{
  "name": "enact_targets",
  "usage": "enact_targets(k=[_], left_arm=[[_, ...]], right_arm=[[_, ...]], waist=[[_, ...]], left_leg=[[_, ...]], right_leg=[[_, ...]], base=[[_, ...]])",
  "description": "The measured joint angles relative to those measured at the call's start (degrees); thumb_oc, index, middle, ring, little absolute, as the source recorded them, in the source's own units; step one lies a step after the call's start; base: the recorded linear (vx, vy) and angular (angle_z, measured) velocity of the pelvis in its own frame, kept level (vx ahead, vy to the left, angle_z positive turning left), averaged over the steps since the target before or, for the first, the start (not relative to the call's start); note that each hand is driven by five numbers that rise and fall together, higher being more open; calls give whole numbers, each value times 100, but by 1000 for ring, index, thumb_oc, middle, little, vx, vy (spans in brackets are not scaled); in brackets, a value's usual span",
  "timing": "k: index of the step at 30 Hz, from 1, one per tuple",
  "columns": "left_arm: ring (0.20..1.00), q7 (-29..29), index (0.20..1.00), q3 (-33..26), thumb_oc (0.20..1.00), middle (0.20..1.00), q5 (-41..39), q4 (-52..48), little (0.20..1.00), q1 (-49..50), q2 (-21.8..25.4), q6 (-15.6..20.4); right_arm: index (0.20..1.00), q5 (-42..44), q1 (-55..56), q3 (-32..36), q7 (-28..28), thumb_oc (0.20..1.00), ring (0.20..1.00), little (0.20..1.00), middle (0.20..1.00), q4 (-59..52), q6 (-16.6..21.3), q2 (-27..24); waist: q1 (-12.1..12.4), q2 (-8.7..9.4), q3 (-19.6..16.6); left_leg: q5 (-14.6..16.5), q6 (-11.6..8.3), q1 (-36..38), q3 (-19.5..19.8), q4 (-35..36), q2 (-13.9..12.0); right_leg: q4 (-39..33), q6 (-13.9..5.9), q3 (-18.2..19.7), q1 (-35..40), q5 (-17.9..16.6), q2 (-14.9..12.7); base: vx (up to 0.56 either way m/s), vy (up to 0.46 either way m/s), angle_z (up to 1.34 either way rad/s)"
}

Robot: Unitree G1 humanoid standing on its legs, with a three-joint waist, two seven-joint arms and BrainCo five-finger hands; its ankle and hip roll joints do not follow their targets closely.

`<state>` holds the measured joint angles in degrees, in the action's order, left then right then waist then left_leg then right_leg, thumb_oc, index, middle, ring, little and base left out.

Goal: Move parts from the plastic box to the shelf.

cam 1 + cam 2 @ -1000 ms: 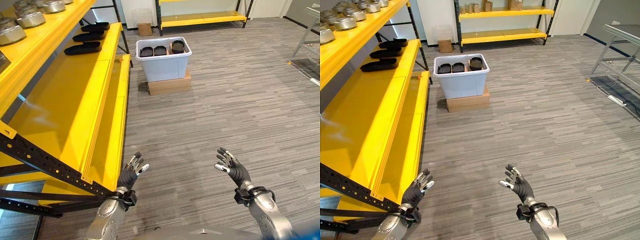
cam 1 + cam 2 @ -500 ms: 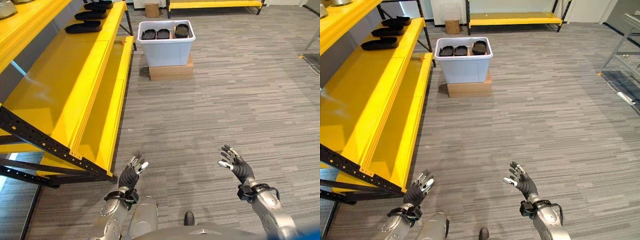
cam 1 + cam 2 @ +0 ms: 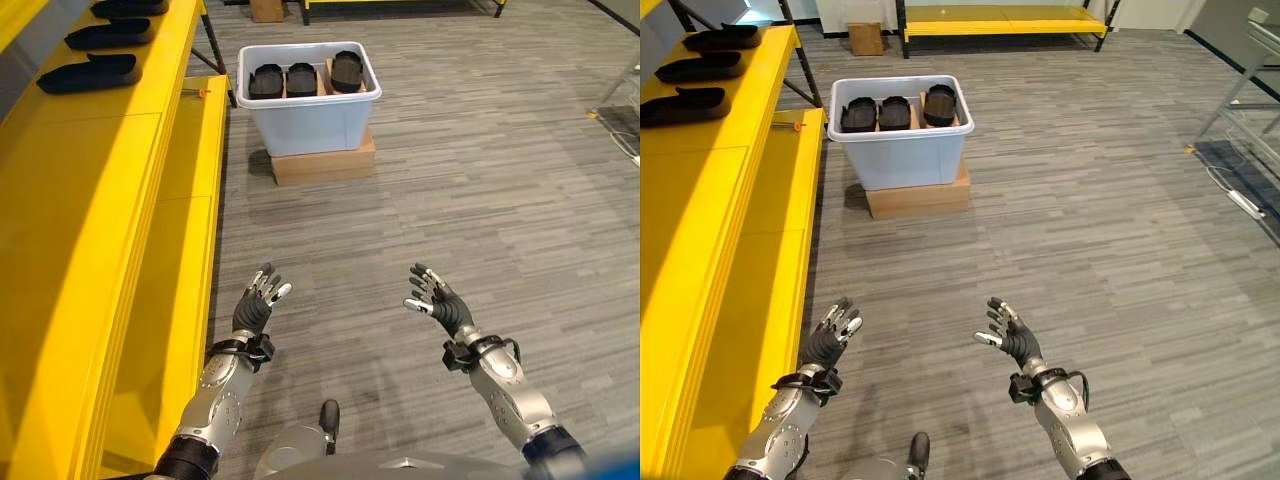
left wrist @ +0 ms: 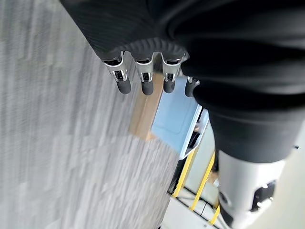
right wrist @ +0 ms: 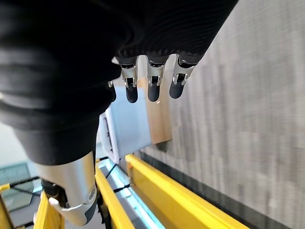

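Note:
A pale plastic box (image 3: 312, 115) stands on a flat cardboard box (image 3: 322, 162) on the carpet ahead, holding three dark parts (image 3: 303, 78) side by side. On the yellow shelf (image 3: 90, 230) along my left lie three more dark parts (image 3: 87, 73). My left hand (image 3: 254, 308) and right hand (image 3: 437, 300) hover well above the carpet, well short of the box, both open and empty. The left wrist view looks past straight fingers (image 4: 143, 82) to the plastic box (image 4: 177, 124). In the right wrist view the plastic box (image 5: 127, 126) appears beyond the fingers (image 5: 152, 86).
Another yellow rack (image 3: 1000, 22) stands at the far wall, with a small cardboard box (image 3: 866, 38) on the floor beside it. A grey metal frame (image 3: 1248, 80) is at the right edge. Open grey carpet (image 3: 470, 190) lies between me and the plastic box.
The camera has moved forward and tilted, so the plastic box and shelf look nearer. Both hands stay open and empty, held slightly higher in the picture.

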<state>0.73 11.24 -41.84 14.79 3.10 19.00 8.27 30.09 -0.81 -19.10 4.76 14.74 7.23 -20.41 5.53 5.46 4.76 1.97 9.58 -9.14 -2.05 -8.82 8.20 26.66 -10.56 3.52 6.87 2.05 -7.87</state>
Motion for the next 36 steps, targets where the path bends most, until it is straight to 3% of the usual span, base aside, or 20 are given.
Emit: enact_targets(k=[2, 3, 4, 6, 8, 13, 15, 16, 17, 22, 24, 26, 27, 28, 29, 30, 31, 32, 34, 36], left_arm=[[1000, 44, 1000, 73, 1000, 1000, 33, -52, 1000, 19, 84, -4], [1000, 61, 1000, 111, 1000, 1000, 36, -138, 1000, 236, 96, 8], [1000, 106, 1000, 139, 1000, 1000, 45, -53, 1000, 306, 138, 35], [1000, 160, 1000, 236, 1000, 1000, 81, 28, 1000, 243, 96, -7], [1000, 105, 1000, 220, 1000, 1000, 90, 8, 1000, 294, -17, -30], [1000, 79, 1000, 74, 1000, 1000, 81, 19, 1000, 495, 9, -14], [1000, 48, 1000, 77, 1000, 1000, 82, 20, 1000, 524, -57, -18], [1000, 13, 1000, 85, 1000, 1000, 82, 1, 1000, 575, -76, -17], [1000, -40, 1000, 88, 1000, 1000, 82, -1, 1000, 560, -110, -18], [1000, -48, 1000, 91, 1000, 1000, 74, -260, 1000, 555, -208, -7], [1000, -46, 1000, 143, 1000, 1000, 71, -230, 1000, 528, -349, -15], [1000, -55, 1000, 216, 1000, 1000, 50, -222, 1000, 419, -317, -16], [1000, -60, 1000, 206, 1000, 1000, 30, -222, 1000, 517, -294, -11], [1000, -61, 1000, 220, 1000, 1000, 17, -215, 1000, 596, -287, -14], [1000, -93, 1000, 236, 1000, 1000, -9, -224, 1000, 687, -298, -19], [1000, -125, 1000, 208, 1000, 1000, -24, -219, 1000, 637, -208, -25], [1000, -118, 1000, 170, 1000, 1000, -34, -217, 1000, 706, -137, -47], [1000, -118, 1000, 163, 1000, 1000, -31, -215, 1000, 710, -154, -57], [1000, -115, 1000, 165, 1000, 1000, -2, -10, 1000, 769, -310, -57], [1000, -83, 1000, 48, 1000, 1000, 14, 113, 1000, 822, -273, -62]], right_arm=[[1000, 0, 22, 95, -9, 1000, 1000, 1000, 1000, 139, -11, 263], [1000, -6, 131, -23, 18, 1000, 1000, 1000, 1000, 71, -17, 161], [1000, -9, 84, -23, 71, 1000, 1000, 1000, 1000, 188, -11, 264], [1000, -7, 158, 66, 84, 1000, 1000, 1000, 1000, -12, -19, 228], [1000, -3, 371, -10, 87, 1000, 1000, 1000, 1000, -150, -17, 123], [1000, -2, 497, -167, 109, 1000, 1000, 1000, 1000, -158, -98, -36], [1000, -2, 479, -147, 105, 1000, 1000, 1000, 1000, -138, -143, -110], [1000, -2, 488, -102, 105, 1000, 1000, 1000, 1000, -154, -143, -126], [1000, -2, 514, -50, 106, 1000, 1000, 1000, 1000, -164, -143, -179], [1000, -1, 137, 103, 114, 1000, 1000, 1000, 1000, -378, -116, -303], [1000, -2, 104, 107, 122, 1000, 1000, 1000, 1000, -227, -110, -363], [1000, -2, 278, 124, 133, 1000, 1000, 1000, 1000, -222, -120, -369], [1000, -1, 411, 121, 141, 1000, 1000, 1000, 1000, -220, -122, -395], [1000, 0, 550, 133, 149, 1000, 1000, 1000, 1000, -261, -118, -452], [1000, 0, 636, 123, 145, 1000, 1000, 1000, 1000, -255, -120, -550], [1000, 0, 741, 238, 108, 1000, 1000, 1000, 1000, -233, -158, -506], [1000, 0, 734, 290, 81, 1000, 1000, 1000, 1000, -261, -150, -382], [1000, 1, 641, 314, 68, 1000, 1000, 1000, 1000, -252, -136, -359], [1000, -3, 449, 316, -27, 1000, 1000, 1000, 1000, -114, -101, -383], [1000, -5, 621, 247, -47, 1000, 1000, 1000, 1000, 5, -111, -444]], waist=[[-48, 21, 32], [2, -130, -174], [21, -25, -107], [-287, -358, 296], [-610, -642, 476], [-696, -485, 292], [-788, -512, 269], [-819, -466, 277], [-845, -425, 270], [-744, -393, 203], [-821, -647, 65], [-794, -562, 27], [-733, -533, 26], [-661, -502, 36], [-598, -393, 123], [-524, -202, 289], [-511, 42, 425], [-480, -45, 489], [-380, -495, 587], [-300, -426, 531]], left_leg=[[432, 212, -562, -45, -1187, 68], [316, -137, -135, 120, -148, -144], [505, 8, 62, 294, -172, 67], [669, 201, 558, 681, -40, -119], [494, -86, 1066, 842, 386, -316], [1036, -528, 2272, 1048, 977, -431], [1133, -827, 2489, 1110, 743, -569], [1077, -1049, 2516, 1112, 476, -593], [1156, -1073, 2640, 1162, 473, -633], [943, -897, 1768, 1179, 678, -644], [902, -900, 1651, 1365, 418, -982], [976, -1069, 1348, 1349, -477, -859], [866, -1255, 737, 1246, -1974, -640], [173, -1684, -87, 1215, -3495, -494], [-1089, -1652, -862, 1196, -4705, -308], [-792, -1270, -1834, 485, -5803, -547], [-482, -962, -2330, 108, -4734, -785], [-490, -1007, -2443, 169, -3726, -865], [-506, -1059, -2048, 451, 779, -1233], [-426, -995, -1862, 723, 1254, -1168]], right_leg=[[1305, -78, 183, -585, -1184, 126], [1791, -155, 162, -815, -954, 311], [2138, 36, 299, -1033, -601, 230], [3174, 748, 59, -2212, 487, 747], [2032, 967, -398, -3208, 738, 777], [-1922, 761, -384, -3279, 225, 442], [-2087, 891, -245, -2929, -414, 550], [-2082, 1340, -220, -2706, -795, 585], [-2120, 1373, -193, -2454, -1157, 585], [-2606, 1392, -366, -1715, -931, 761], [-2613, 1298, -564, -1506, -671, 1002], [-2869, 1337, -641, -1195, -578, 987], [-2839, 1529, -660, -1022, -475, 973], [-2769, 1605, -684, -935, -335, 904], [-2752, 1725, -737, -820, -233, 835], [-2900, 1897, -790, -526, -77, 755], [-2948, 1893, -783, -293, 56, 667], [-2971, 1911, -733, -146, 157, 754], [-3133, 1506, -378, 518, 462, 1011], [-3186, 1427, -225, 992, 794, 856]], base=[[223, 123, 59], [354, 171, 9], [410, 144, 23], [274, 42, 50], [291, -64, 58], [275, -106, 34], [247, -133, 55], [269, -151, 58], [273, -158, 49], [215, -168, 5], [229, -189, 19], [190, -173, 36], [159, -263, 9], [110, -211, 15], [164, -199, 31], [191, -53, 43], [321, 21, 24], [419, 99, -15], [444, 143, -95], [484, 177, -120]])
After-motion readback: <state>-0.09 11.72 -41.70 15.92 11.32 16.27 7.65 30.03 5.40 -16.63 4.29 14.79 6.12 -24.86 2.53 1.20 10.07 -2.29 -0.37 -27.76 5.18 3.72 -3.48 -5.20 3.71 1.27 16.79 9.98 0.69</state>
